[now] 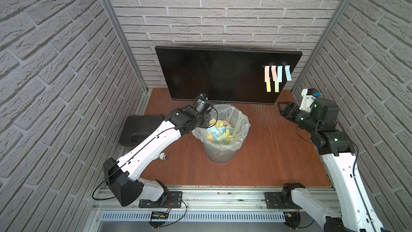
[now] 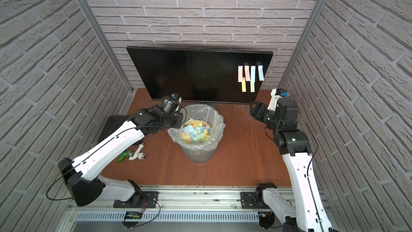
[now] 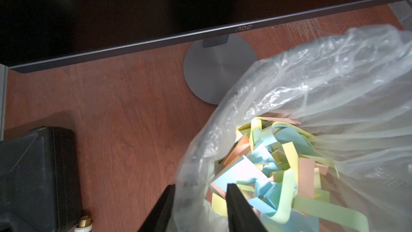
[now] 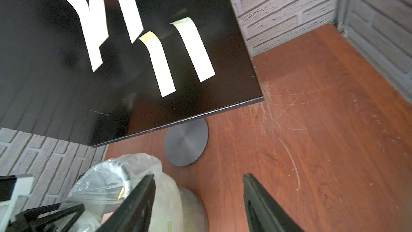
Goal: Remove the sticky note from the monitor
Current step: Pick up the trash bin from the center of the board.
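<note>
In a top view, sticky notes [image 1: 276,77] hang on the monitor [image 1: 211,74], at its right part. A bin [image 1: 218,152] stands on the counter [image 1: 278,152] between brick walls [image 1: 200,7].

Left wrist view: left fingers [image 3: 239,206] slightly apart, the rim of the bin's bag [image 3: 312,74] between them.

Right wrist view: right fingers [image 4: 259,201] wide apart, holding nothing.

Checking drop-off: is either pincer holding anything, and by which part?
Nothing held: right pincer open, empty; left pincer open over the bin liner rim, no note.
</note>
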{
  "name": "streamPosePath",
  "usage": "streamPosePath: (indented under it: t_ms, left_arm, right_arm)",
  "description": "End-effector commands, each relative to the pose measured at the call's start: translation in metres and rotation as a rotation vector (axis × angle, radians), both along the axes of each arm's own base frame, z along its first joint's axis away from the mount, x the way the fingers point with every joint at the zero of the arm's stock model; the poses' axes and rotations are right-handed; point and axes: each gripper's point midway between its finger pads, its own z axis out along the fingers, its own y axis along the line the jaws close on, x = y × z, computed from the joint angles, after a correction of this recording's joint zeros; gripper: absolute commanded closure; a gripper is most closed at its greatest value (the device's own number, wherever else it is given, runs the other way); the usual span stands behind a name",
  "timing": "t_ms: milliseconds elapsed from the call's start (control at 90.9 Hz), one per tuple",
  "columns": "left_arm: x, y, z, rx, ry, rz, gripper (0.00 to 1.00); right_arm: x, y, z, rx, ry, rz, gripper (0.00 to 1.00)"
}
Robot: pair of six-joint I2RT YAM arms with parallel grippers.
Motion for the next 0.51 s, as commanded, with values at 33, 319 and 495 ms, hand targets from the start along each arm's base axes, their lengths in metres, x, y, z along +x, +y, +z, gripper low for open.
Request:
streamPosePath:
  t_ms: [33,319,495]
  left_arm:
    - [0.004,-0.006,-0.002,-0.021,-0.013,-0.001,0.61]
    - [0.006,-0.006,-0.004,-0.015,-0.011,0.001,0.63]
    - [0.006,-0.007,-0.002,-0.016,-0.017,0.0,0.63]
  right_arm:
    - [0.016,0.014,0.035,0.138,-0.087,0.068,0.35]
    - [0.039,-0.013,0.075,0.436,-0.201,0.026,0.41]
    - [0.032,-0.03,0.089,0.44,-0.243,-0.011,0.41]
